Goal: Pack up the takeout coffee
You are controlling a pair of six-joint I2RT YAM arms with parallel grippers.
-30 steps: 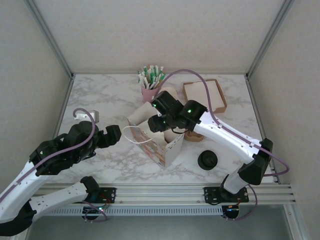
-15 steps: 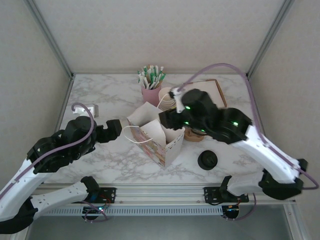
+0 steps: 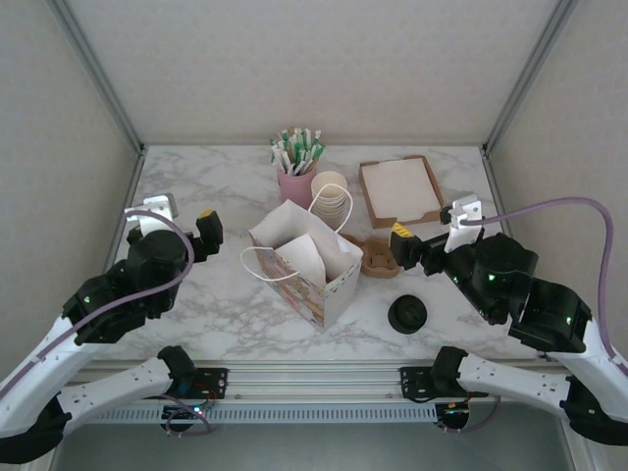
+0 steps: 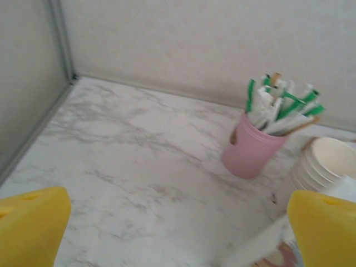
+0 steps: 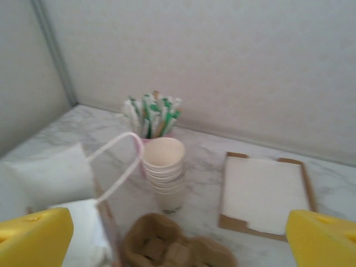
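The white paper bag (image 3: 304,265) with rope handles stands open at the table's middle. The takeout coffee is hidden; I cannot see into the bag's bottom. My left gripper (image 3: 208,228) hovers left of the bag, open, its yellow fingers (image 4: 33,222) wide apart over bare marble, with the bag's edge (image 4: 261,247) low on the right. My right gripper (image 3: 410,245) hangs right of the bag, open, with nothing between its yellow fingers (image 5: 322,236). In the right wrist view the bag (image 5: 50,183) sits at the lower left.
A pink cup of wrapped straws (image 3: 294,167) and a stack of lidless cream cups (image 3: 332,201) stand behind the bag. A brown cup carrier (image 3: 378,257) lies beside it. A cardboard tray of napkins (image 3: 400,191) sits at back right. Black lids (image 3: 408,314) lie front right.
My right arm has pulled out from over the bag and swung back to the right, empty. The left gripper has drawn away from the bag's handle to the left.
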